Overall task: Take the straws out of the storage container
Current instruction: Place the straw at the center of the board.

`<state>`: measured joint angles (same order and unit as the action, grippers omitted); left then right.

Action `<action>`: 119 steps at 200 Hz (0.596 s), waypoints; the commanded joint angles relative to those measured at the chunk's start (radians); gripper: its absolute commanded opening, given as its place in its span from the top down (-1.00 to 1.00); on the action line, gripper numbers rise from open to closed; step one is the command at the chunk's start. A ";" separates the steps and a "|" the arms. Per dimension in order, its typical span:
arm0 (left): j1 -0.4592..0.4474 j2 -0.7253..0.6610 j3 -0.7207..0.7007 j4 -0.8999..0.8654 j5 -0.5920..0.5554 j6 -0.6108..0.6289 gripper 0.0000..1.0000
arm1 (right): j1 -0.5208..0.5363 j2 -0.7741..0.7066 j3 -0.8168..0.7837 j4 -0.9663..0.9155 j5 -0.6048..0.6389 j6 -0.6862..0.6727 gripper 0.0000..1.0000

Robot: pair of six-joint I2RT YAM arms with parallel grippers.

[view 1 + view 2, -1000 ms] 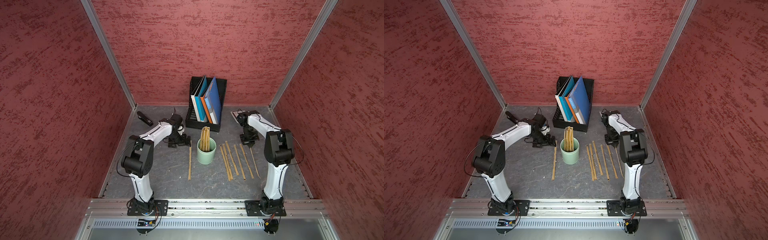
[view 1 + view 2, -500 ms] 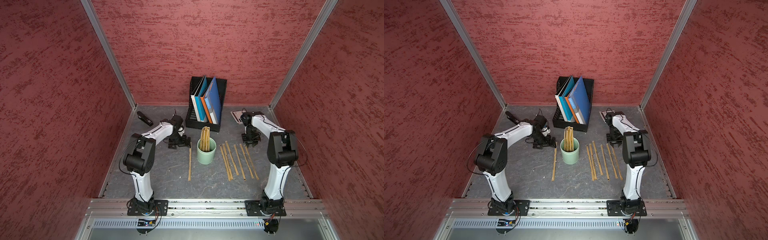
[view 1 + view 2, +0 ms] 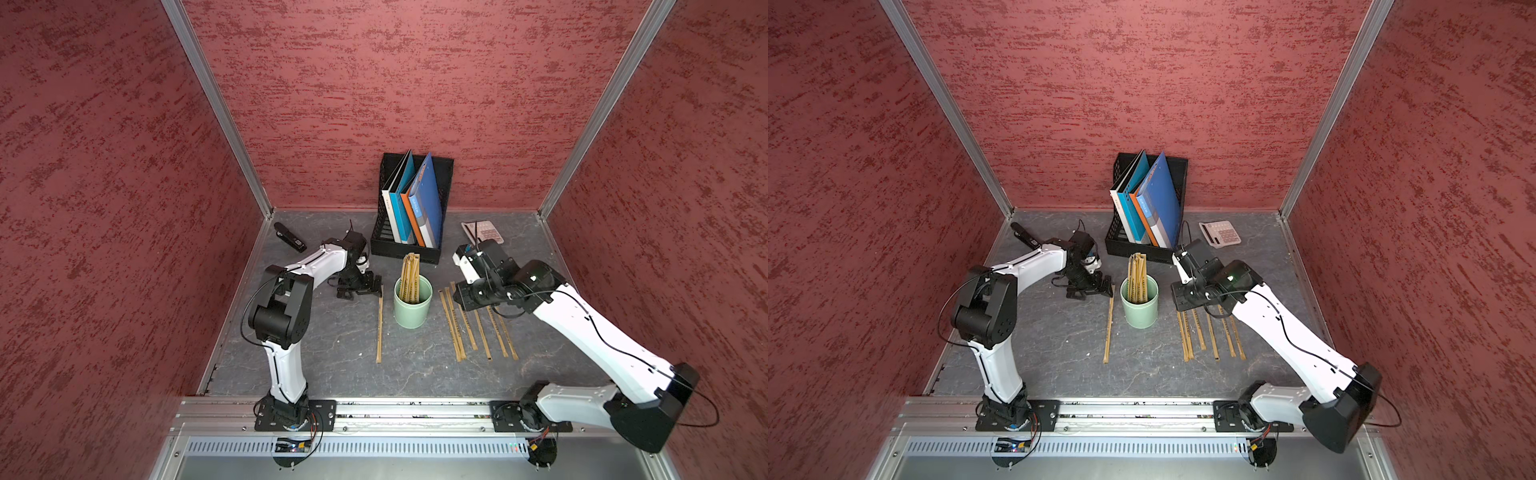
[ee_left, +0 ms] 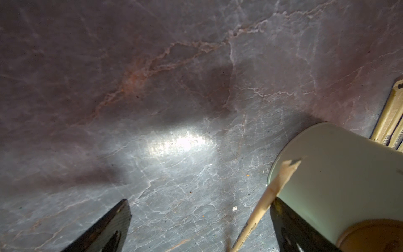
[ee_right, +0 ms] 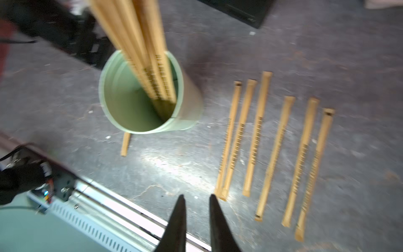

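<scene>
- On the near half of the grey marbled bench, six loose straws are laid flat in a row, running near to far. The two nearest the cup touch at their near ends.
- One more straw is laid alone on the other side of the cup, parallel to the row.
- The mint-green cup is stood upright between the lone straw and the row. A bundle of straws is left in it, rising well above the rim and leaning toward the far wall.
- The right gripper is held above the bench over the far ends of the row, just beside the cup. Its fingers are drawn almost together with a narrow gap, and nothing is held between them. Neither straws nor cup are touched.
- The left gripper is kept low to the bench on the cup's other side, its fingers spread wide. The torn far end of the lone straw is seen between them, close to the finger by the cup; contact cannot be told. The cup's wall is seen just beyond that finger.
- Farther back, a black mesh file holder with folders is set against the wall, with a calculator and a black stapler to either side.
</scene>
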<state>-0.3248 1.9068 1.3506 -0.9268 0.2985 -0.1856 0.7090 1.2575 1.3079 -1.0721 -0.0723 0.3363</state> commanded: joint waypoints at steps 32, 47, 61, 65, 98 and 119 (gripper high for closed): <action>0.009 -0.032 -0.012 -0.001 0.059 0.006 -0.99 | 0.239 0.264 -0.023 0.396 -0.160 0.021 1.00; 0.011 -0.040 -0.022 -0.007 0.058 0.010 -0.99 | 0.282 0.375 0.015 0.437 -0.153 0.019 1.00; 0.014 -0.051 -0.032 -0.012 0.053 0.014 -0.99 | 0.323 0.470 0.065 0.446 -0.134 0.005 1.00; 0.014 -0.054 -0.034 -0.014 0.051 0.015 -0.99 | 0.330 0.493 0.078 0.446 -0.128 0.001 1.00; 0.021 -0.080 -0.046 -0.033 0.031 0.021 -1.00 | 0.353 0.618 0.135 0.478 -0.102 -0.010 1.00; 0.027 -0.093 -0.049 -0.041 0.024 0.021 -0.99 | 0.353 0.657 0.161 0.475 -0.083 -0.021 1.00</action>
<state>-0.3073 1.8549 1.3121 -0.9493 0.3347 -0.1814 1.0649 1.8980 1.4178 -0.6407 -0.1928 0.3363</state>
